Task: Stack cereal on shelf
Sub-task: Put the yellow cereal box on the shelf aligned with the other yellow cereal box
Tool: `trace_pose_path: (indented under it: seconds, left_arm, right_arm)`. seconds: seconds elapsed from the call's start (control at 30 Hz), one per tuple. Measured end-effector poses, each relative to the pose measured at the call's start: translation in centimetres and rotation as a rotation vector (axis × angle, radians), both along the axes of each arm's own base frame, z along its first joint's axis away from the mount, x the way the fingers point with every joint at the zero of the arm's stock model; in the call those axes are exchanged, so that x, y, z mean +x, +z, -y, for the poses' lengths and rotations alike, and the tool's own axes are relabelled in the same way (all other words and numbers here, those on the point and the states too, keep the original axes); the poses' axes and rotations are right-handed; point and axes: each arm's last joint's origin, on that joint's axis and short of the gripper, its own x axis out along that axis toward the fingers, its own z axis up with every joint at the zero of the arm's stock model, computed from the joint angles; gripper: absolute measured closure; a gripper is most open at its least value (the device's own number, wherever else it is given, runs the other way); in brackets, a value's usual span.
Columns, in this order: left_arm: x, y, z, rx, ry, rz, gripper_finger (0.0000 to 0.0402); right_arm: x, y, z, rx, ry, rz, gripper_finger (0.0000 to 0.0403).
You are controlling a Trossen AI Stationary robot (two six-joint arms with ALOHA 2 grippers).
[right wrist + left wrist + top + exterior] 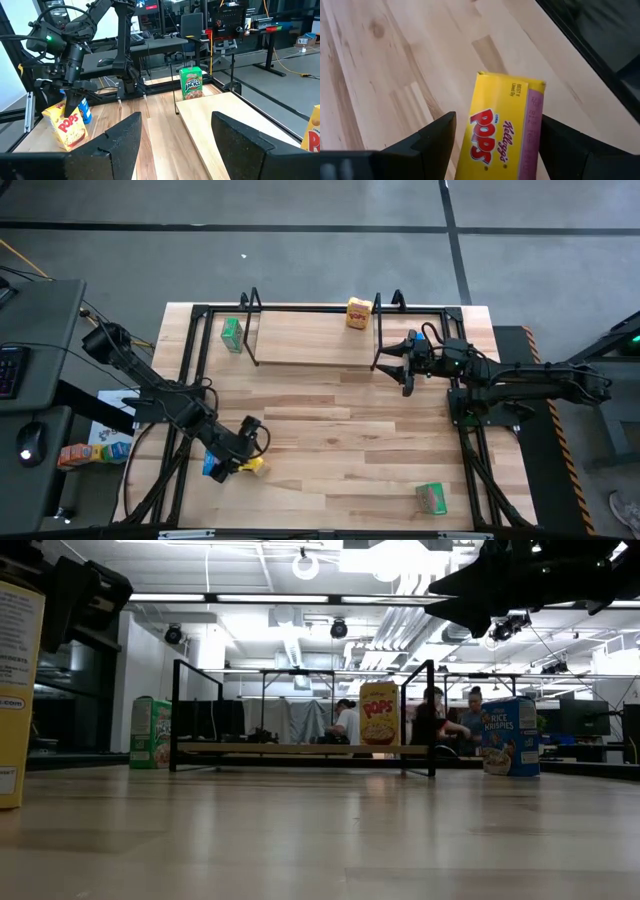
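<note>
Yellow Corn Pops box point(502, 131) sits between the left pincer's point(497, 150) fingers point(427, 145). Jaws spread wide, a gap showing on the one side, contact on the other unclear. In the left wrist view its long axis runs along the fingers. High view puts that pincer point(245, 452) low on the worktop point(340, 430), left of centre, with a blue box point(212, 466) just beside it.

Second Pops box point(359, 312) stands upright on the shelf point(310, 338) near its right upright. Right pincer point(393, 364) hangs open and empty at the shelf's right end.

Only the low view clearly shows the Rice Krispies box point(509, 736). Green boxes: one point(232, 333) left of the shelf, another point(431, 498) near the front edge.
</note>
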Motion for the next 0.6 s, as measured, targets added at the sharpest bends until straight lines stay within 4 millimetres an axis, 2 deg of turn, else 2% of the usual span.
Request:
trace_pose_path:
  seconds: [0.6]
  left_arm:
    - [0.03, 0.12, 0.03, -0.067, 0.078, -0.022, 0.0151]
  right_arm:
    - [0.0, 0.0, 0.0, 0.0, 0.0, 0.0, 0.0169]
